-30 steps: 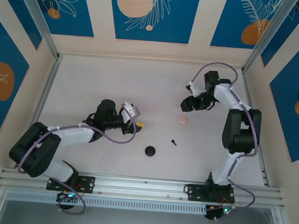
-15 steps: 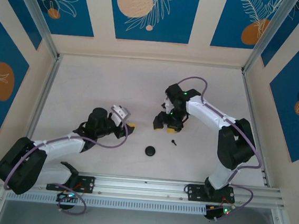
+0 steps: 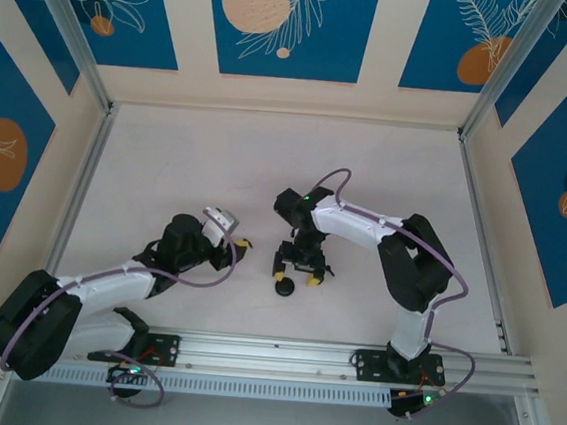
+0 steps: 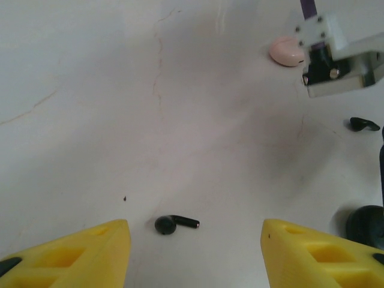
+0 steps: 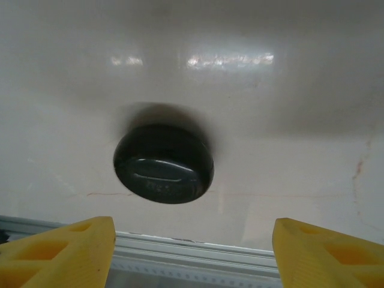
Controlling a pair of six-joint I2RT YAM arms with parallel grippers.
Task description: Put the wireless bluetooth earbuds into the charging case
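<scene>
Left wrist view: the left gripper is open and empty, with one earbud on the table just ahead between its fingers. A second earbud lies at far right, and the case lies beyond it. The right gripper is open over the black disc.

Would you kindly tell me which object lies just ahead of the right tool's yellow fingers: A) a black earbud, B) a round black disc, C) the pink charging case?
B: in the right wrist view the round black disc lies on the table ahead of the open right tool.
</scene>
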